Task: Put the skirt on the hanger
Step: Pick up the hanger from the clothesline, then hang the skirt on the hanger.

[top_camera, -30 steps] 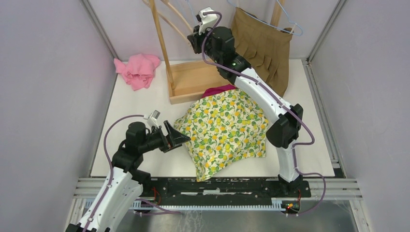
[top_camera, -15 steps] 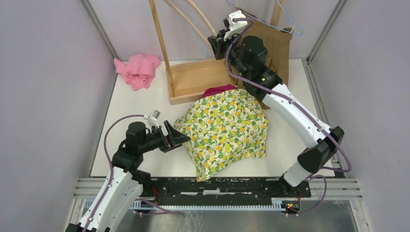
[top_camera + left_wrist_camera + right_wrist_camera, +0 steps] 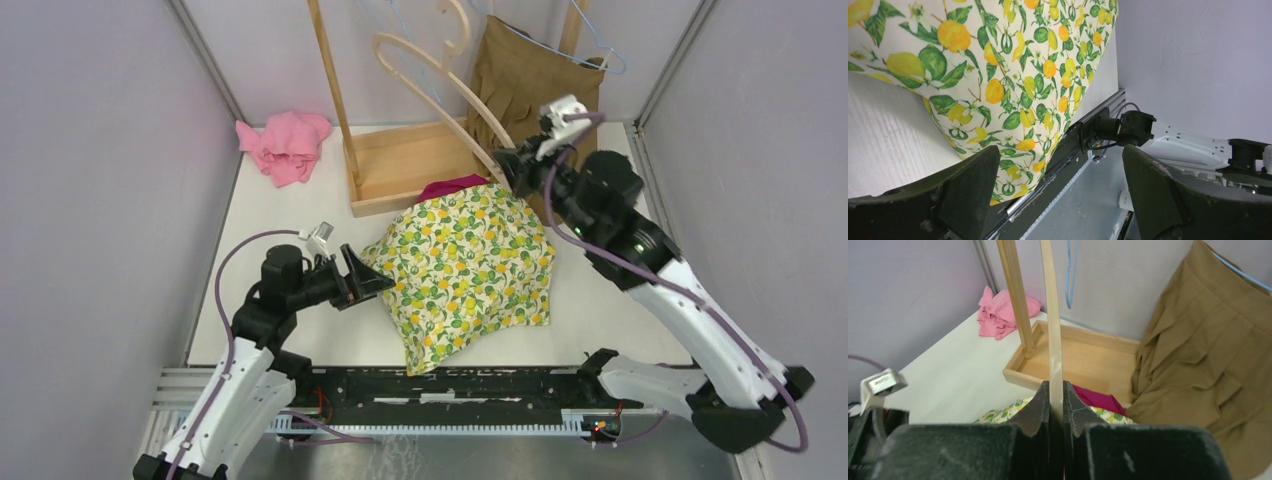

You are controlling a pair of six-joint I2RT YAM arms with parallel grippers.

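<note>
The lemon-print skirt (image 3: 465, 265) lies crumpled in the middle of the table, and it fills the top of the left wrist view (image 3: 998, 60). A pale wooden hanger (image 3: 440, 85) slants above the wooden stand, its hook up at the back. My right gripper (image 3: 510, 165) is shut on one arm of the hanger (image 3: 1050, 315), which runs up between the fingers (image 3: 1056, 390), just beyond the skirt's far edge. My left gripper (image 3: 375, 285) hovers well above the table at the skirt's left edge, jaws wide open with nothing between them (image 3: 1058, 175).
A wooden stand with a tray base (image 3: 405, 165) and an upright post (image 3: 335, 100) stands at the back. A brown pleated skirt (image 3: 540, 95) hangs on a blue wire hanger at the back right. A pink cloth (image 3: 287, 145) lies at the back left. Magenta fabric (image 3: 450, 187) peeks from under the skirt.
My right arm has swung from the stand's top toward the front and to the right, bringing the wooden hanger with it. The left arm and the skirt have stayed put.
</note>
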